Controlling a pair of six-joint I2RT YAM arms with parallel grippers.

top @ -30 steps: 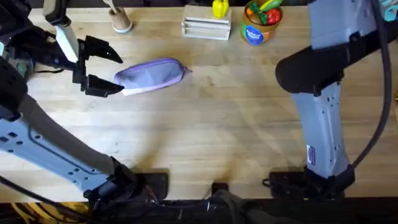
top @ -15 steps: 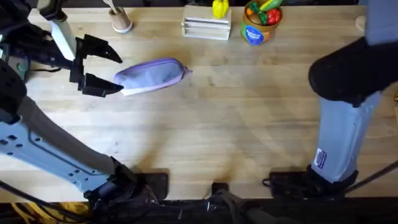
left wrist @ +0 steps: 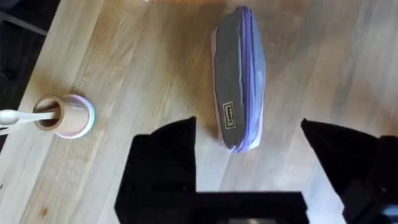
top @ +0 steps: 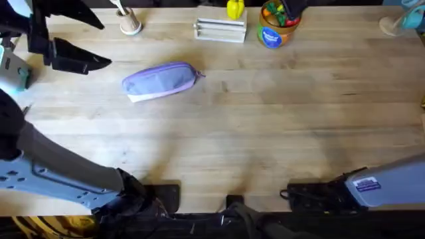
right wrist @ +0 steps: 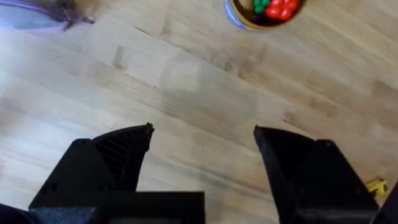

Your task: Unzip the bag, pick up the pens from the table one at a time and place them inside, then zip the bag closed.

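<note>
Bag: the lavender bag (top: 161,80) lies flat on the table (top: 265,126), left of centre, looking zipped shut with its pull at the right-hand end.
Pens: no loose black pen in sight on the planks, so they look to be inside already; that is a judgement only.
Left gripper: the left gripper (top: 70,41) sits up and to the left of the bag, apart from it, jaws spread wide and empty; in the left wrist view the bag (left wrist: 239,78) lies just beyond the fingers.
Right gripper: the right gripper (right wrist: 202,155) hangs over bare wood, fingers wide apart, nothing held.
Neighbours: tan cup (top: 129,24) near the far edge, colourful tub (top: 275,26) further right.
Risk: if the zip needs another pull, soft fabric could bunch or slide unless one arm pins the bag.
</note>
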